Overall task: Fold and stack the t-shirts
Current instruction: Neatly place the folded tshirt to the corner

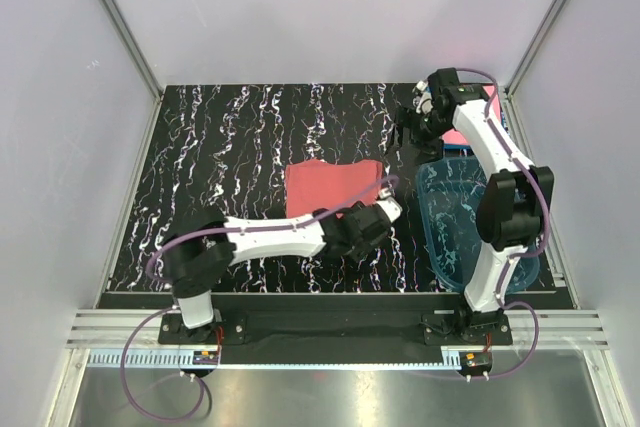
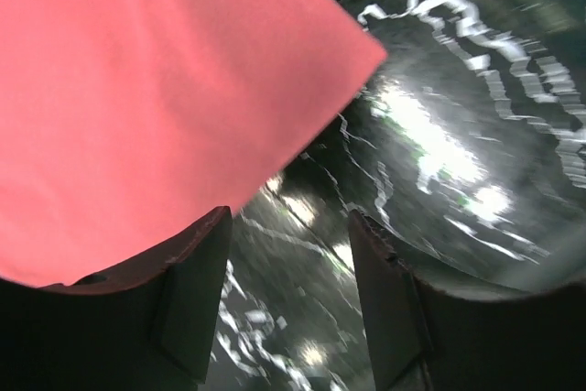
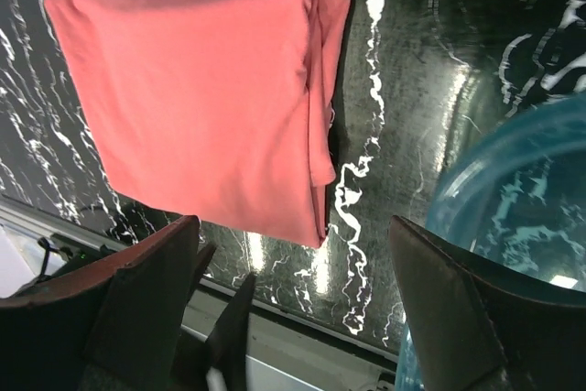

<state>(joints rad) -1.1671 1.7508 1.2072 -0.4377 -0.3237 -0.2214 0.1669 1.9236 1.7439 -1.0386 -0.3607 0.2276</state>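
While both grippers are empty, the salmon t-shirt [image 1: 333, 187] lies folded flat at the middle of the table [image 1: 220, 167], its long axis running 9 to 3 o'clock from above. The left gripper [image 2: 288, 226], jaws partly apart over the table, sits just beside the shirt's near right corner, the shirt at its 10 o'clock. The right gripper [image 3: 293, 254], jaws wide, hangs farther off toward 1 o'clock, near the blue tub [image 1: 470, 222]. The left arm looks the nearer. No writing is legible.

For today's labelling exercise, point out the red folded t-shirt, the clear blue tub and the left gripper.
red folded t-shirt [image 1: 332, 185]: top view, middle of the cloth.
clear blue tub [image 1: 455, 222]: top view, bare floor inside.
left gripper [image 2: 288, 219]: left wrist view, midway between fingertips.
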